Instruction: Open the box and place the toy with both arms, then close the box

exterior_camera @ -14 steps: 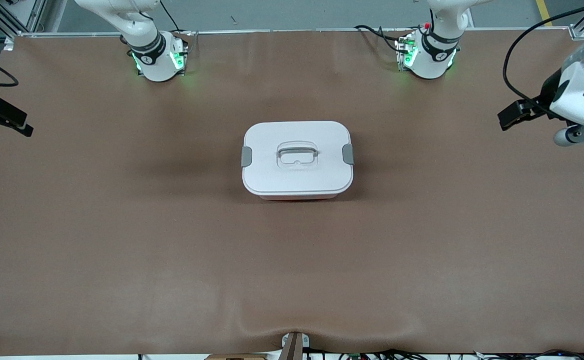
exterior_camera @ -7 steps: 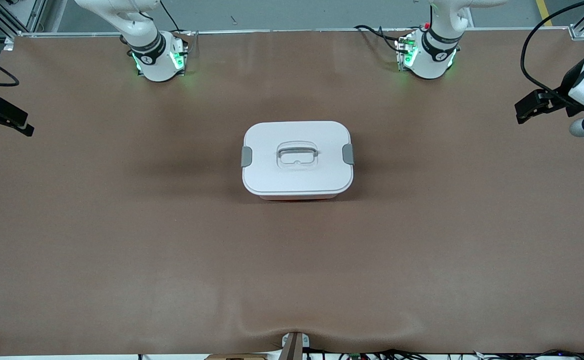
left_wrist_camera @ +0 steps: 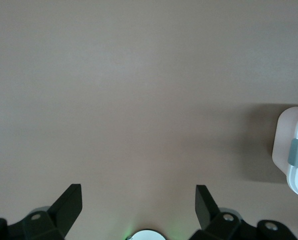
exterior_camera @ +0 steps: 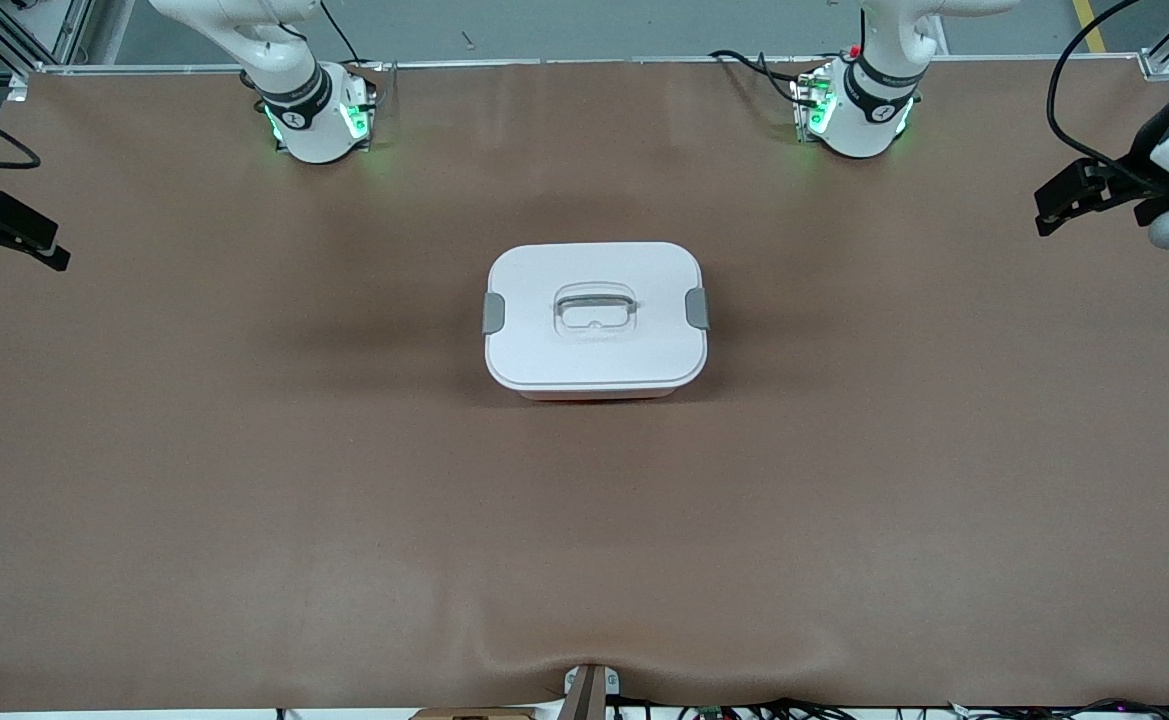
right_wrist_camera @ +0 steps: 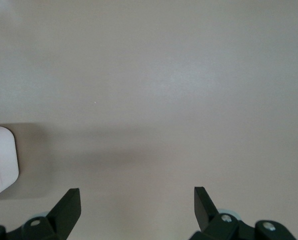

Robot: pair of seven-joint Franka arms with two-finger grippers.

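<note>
One white box [exterior_camera: 595, 320] sits near the middle of the brown worktop [exterior_camera: 244, 480], its lid [exterior_camera: 594, 345] seated flat, a grey latch [exterior_camera: 493, 313] toward the right arm's end and another grey latch [exterior_camera: 697, 308] toward the left arm's end, both lying flush against the sides. A recessed handle [exterior_camera: 595, 307] sits in the middle of the lid. No toy shows in any view; whether one lies inside the shut box cannot be told.

The left tool [exterior_camera: 1069, 195] hangs over the worktop's edge at the left arm's end, well apart from the box; in the left wrist view its fingers [left_wrist_camera: 69, 202] stand wide apart with nothing between them, and a corner of the box with its latch shows at the picture's margin. The right tool [exterior_camera: 4, 235] hangs over the worktop's edge at the right arm's end, its fingers [right_wrist_camera: 69, 202] likewise spread and bare.

A closed, latched box with both arms drawn off fits two stages: the box awaiting opening with the toy out of sight, or the toy already shut inside. If the latches are to be worked, it would go best with each tool coming at its own latch squarely from the side, both together, so the box is braced and does not slide on the paper-like cover.
</note>
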